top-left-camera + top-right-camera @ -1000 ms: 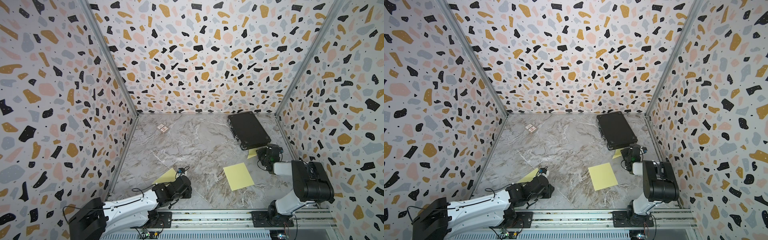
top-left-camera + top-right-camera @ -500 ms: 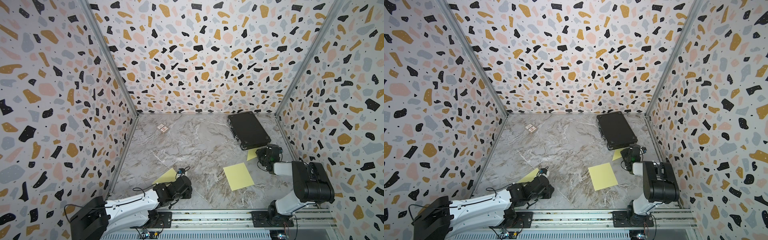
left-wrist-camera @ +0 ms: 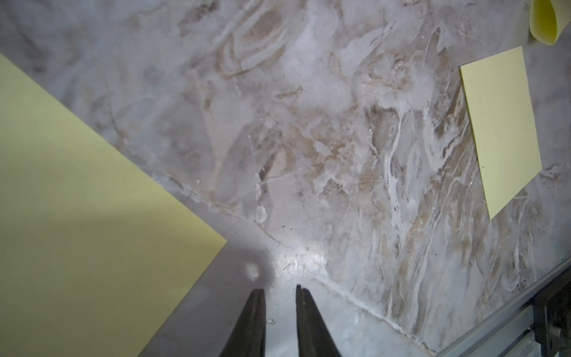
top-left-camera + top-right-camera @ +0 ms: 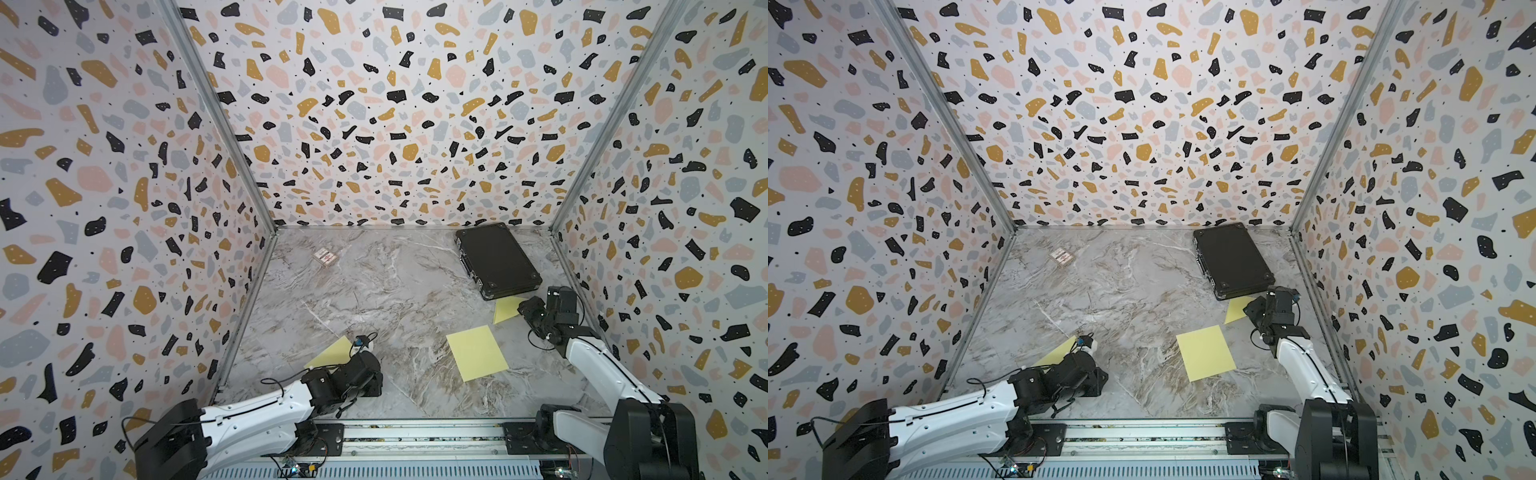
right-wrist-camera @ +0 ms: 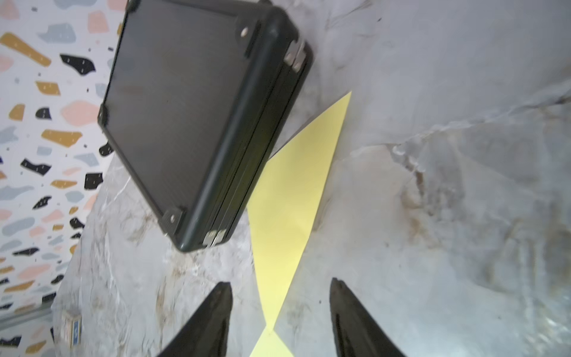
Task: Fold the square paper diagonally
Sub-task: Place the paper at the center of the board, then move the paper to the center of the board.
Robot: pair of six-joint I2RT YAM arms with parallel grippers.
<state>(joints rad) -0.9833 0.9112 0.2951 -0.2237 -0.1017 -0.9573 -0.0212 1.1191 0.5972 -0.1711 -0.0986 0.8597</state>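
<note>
Black case (image 4: 498,259) shut; R fingers (image 5: 213,318) apart astride paper (image 5: 287,201); L fingers (image 3: 250,321) ajar, empty.

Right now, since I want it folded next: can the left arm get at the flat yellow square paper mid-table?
Probably yes. The flat yellow square paper lies bare on the marble tabletop, with nothing between it and the left pincer, whose jaws stand slightly apart and empty.

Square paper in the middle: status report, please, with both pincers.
Left pincer slightly open, empty. Right pincer open over yellow sheet by black case. Middle square paper flat, unfolded, nothing on it.
</note>
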